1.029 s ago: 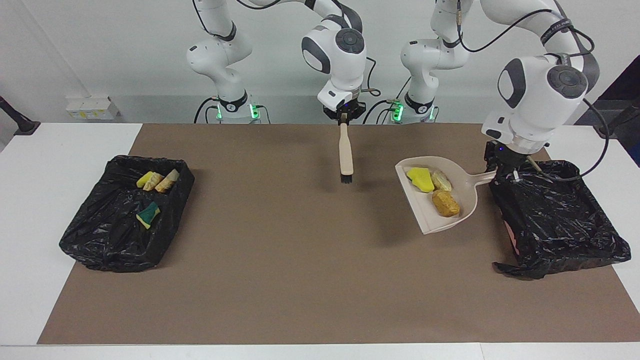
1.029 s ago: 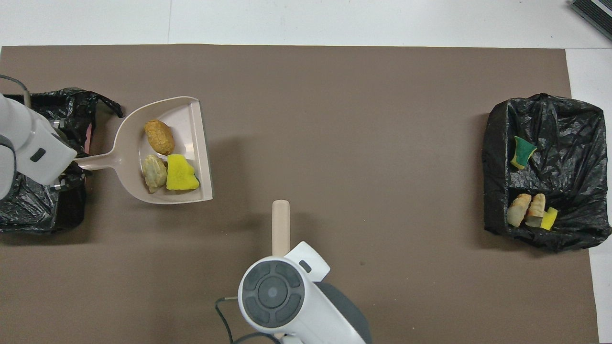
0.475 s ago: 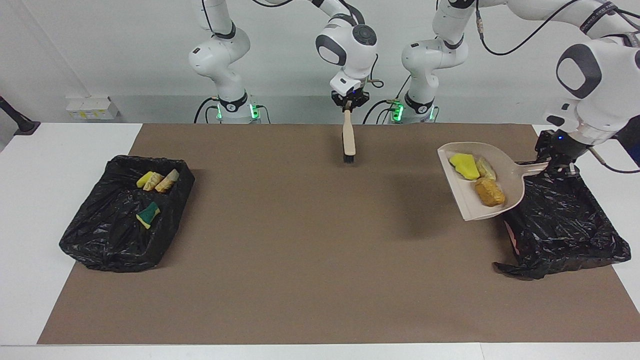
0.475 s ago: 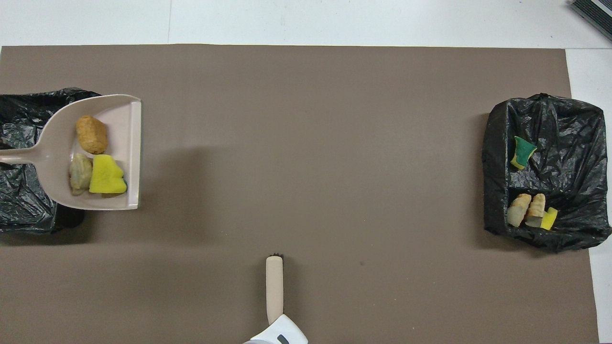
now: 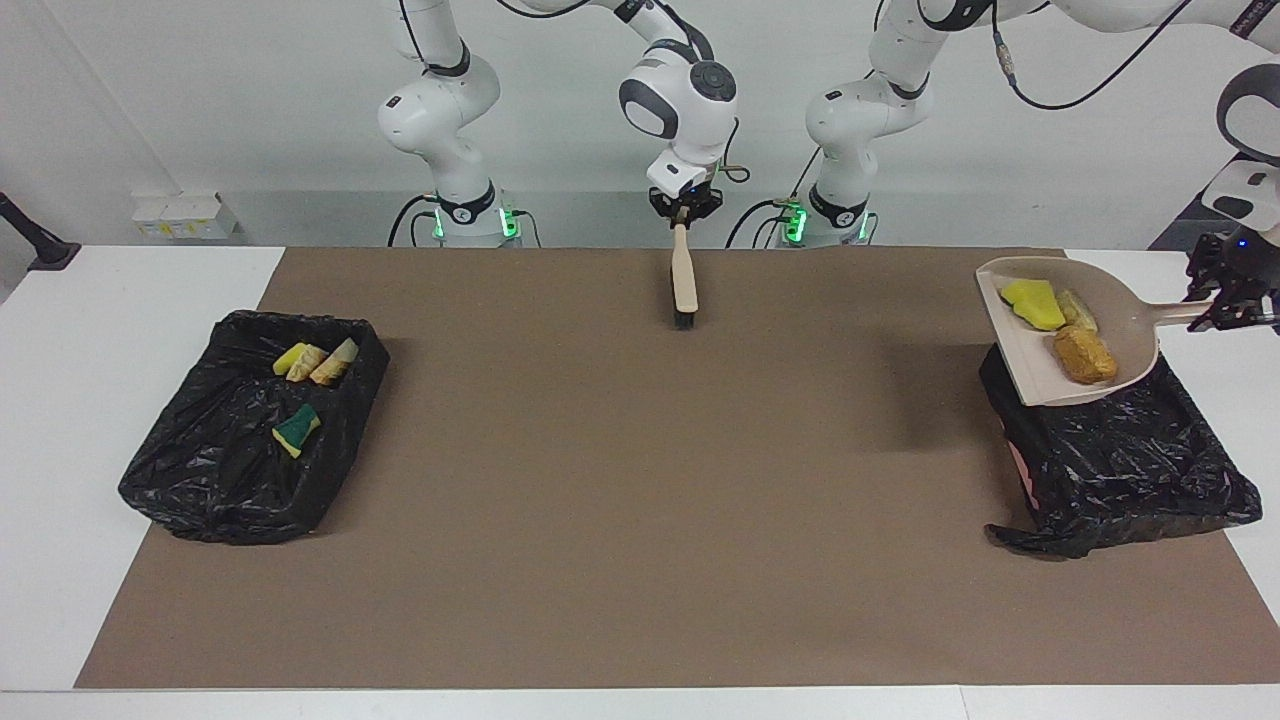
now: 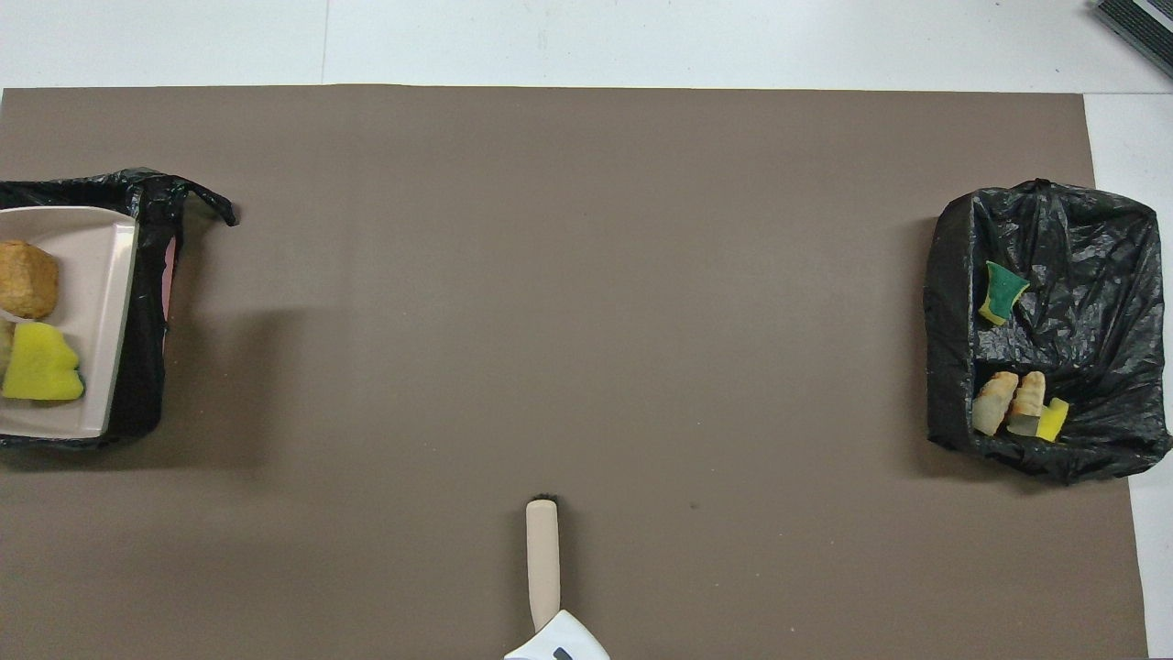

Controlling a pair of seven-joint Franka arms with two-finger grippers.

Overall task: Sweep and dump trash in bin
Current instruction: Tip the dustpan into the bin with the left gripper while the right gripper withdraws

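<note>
Dustpan (image 5: 1040,345) held up in the air over the black-lined bin (image 5: 1120,465) at the left arm's end of the counter (image 5: 80,400), its loaded pan above the part of the bin toward the robots. Left pincer (image 5: 1225,308) clamped shut on the tip of the dustpan's handle, out past the bin toward the counter's end. Long axis of the dustpan running from that pincer toward the middle of the counter, open lip pointing at the bare brown mat (image 5: 640,480). Trash (image 5: 1060,325) lying in the pan: a yellow sponge chunk, a pale lump and an orange lump, all just inward of the pincer along the handle line, above the bin's mouth. Likely next: a tilt of the handle to tip the lip down into the bin. Right pincer (image 5: 684,212) closed on the brush (image 5: 684,285), hanging bristles-down over the mat's edge by the robots, waiting. Second bin (image 5: 250,450) at the right arm's end already holding scraps.
</note>
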